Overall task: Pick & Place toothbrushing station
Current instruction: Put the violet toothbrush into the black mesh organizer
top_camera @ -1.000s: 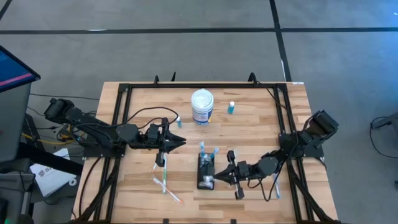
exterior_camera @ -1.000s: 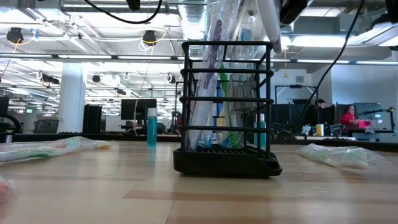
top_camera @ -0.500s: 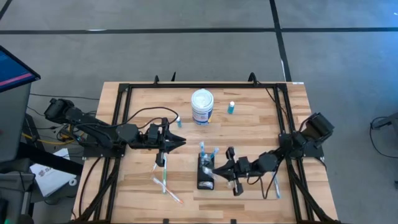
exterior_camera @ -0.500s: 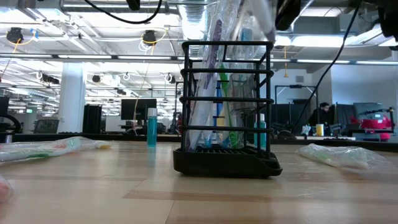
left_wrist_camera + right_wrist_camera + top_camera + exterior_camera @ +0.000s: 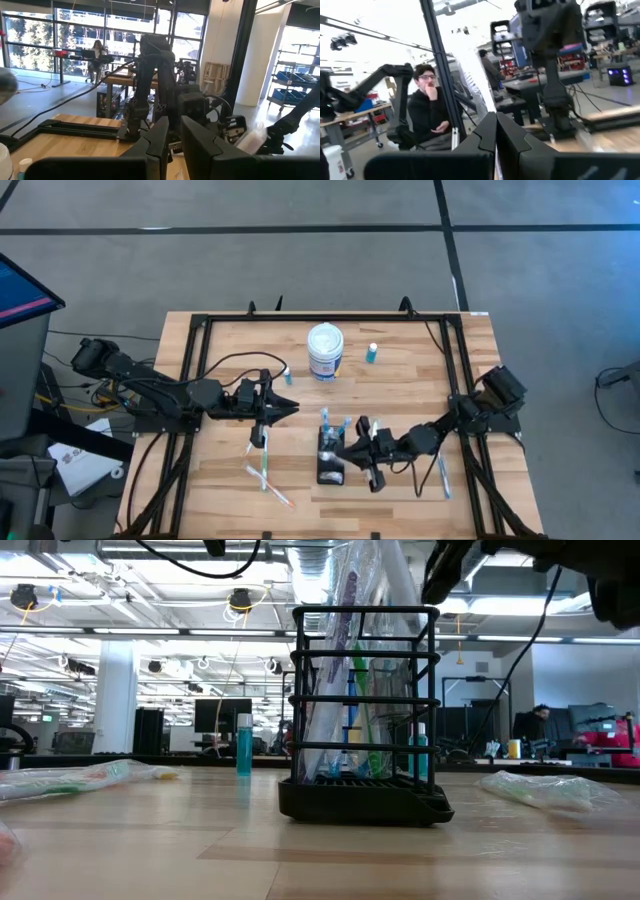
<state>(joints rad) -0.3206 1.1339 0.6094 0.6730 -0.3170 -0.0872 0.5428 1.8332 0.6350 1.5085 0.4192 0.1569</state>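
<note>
Wooden table [image 5: 420, 395]: holder [image 5: 330, 460], tub [image 5: 325, 351], toothbrushes [image 5: 263, 470]

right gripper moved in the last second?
Yes. In the high view the right gripper has shifted left, closing on the fixed black toothbrush holder, where earlier it sat at the holder's right edge.

Holder [image 5: 364, 710] contents' tops cut off; wrapped brush [image 5: 70, 780] blurred.

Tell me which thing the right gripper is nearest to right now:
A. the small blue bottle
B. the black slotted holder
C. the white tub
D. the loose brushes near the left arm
B: in the high view the right gripper sits right beside the holder, while the tub and bottle stand far off toward the back of the table.
</note>
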